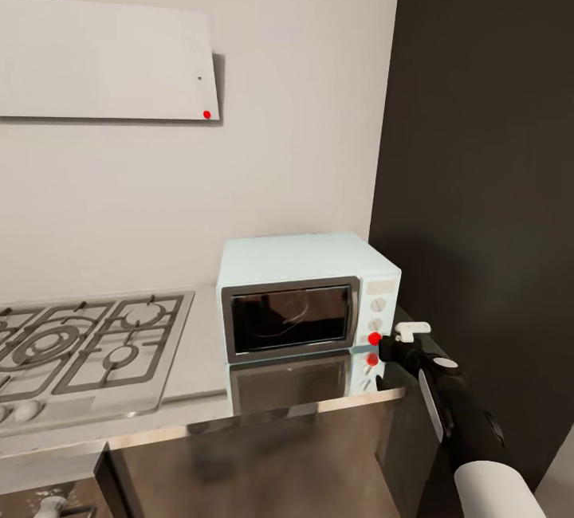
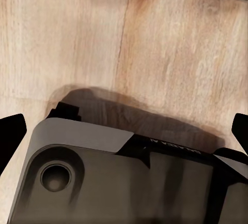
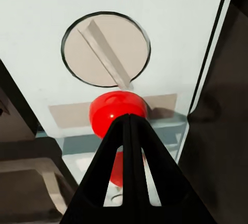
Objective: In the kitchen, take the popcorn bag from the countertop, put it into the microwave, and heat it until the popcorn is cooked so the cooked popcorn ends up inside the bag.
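We note white wall [image 1: 295, 103], white hood [image 1: 104, 56] upper left, tall black cabinet [image 1: 486, 183] right, steel gas hob [image 1: 80, 351], pale wood-plank floor [image 2: 103, 32].

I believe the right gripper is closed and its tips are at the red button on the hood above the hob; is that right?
Not quite. The right gripper is closed, but its tips are at the red button on the microwave, on its white panel below the knobs. The head view shows the place, and the right wrist view shows the shut fingers against the button. The hood has its own red dot, untouched.
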